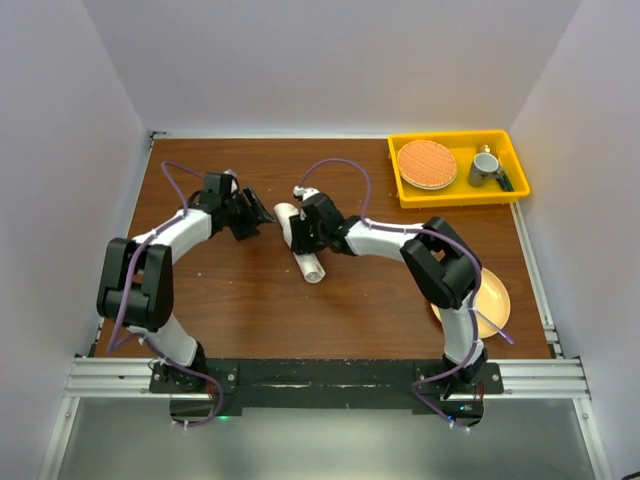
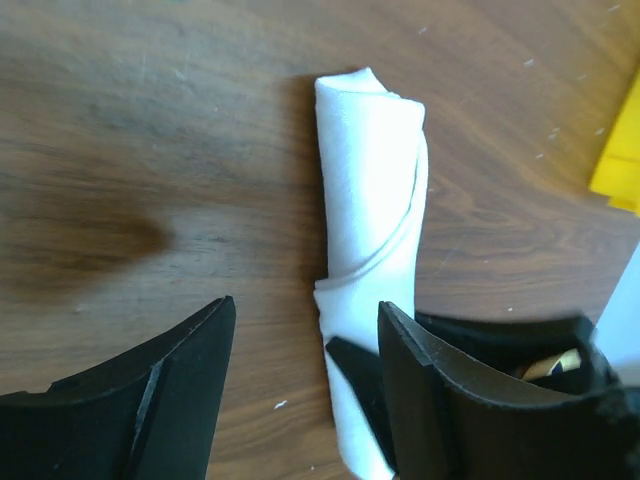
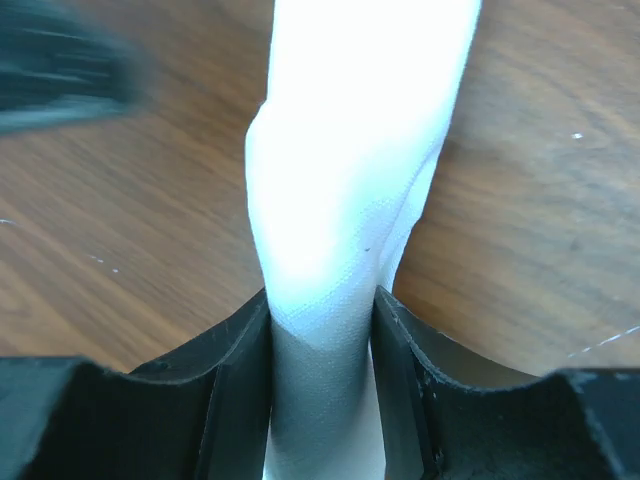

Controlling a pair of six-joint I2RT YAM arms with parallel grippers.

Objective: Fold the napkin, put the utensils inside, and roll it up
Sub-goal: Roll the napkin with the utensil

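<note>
**Top external.** A brown wooden table (image 1: pixel 250 300) stands between plain white walls. A yellow tray (image 1: pixel 460 199) holding a cup (image 1: pixel 485 165) sits at the far right corner. A pale plate (image 1: pixel 495 295) lies partly under the right arm. The napkin (image 1: pixel 308 255) lies mid-table as a short, tight roll. The right gripper (image 1: pixel 300 232) is on its middle and the left gripper (image 1: pixel 255 215) is just beside it. Judgement: rolling is finished or nearly so, and this is the final tidy-up.

**Left wrist.** The napkin (image 2: pixel 372 230) shows an outer flap crossing it diagonally. The left gripper (image 2: pixel 305 305) stands wide open with bare wood and part of the roll showing between its tips. It holds nothing.

**Right wrist.** The right gripper (image 3: pixel 320 300) is closed on the napkin (image 3: pixel 350 150), with both fingers pressed against the cloth.

The fork is not visible in any view, so whether it lies inside the roll cannot be told. Judgement: the next move calls for a gentle release so the flap does not spring loose.
</note>
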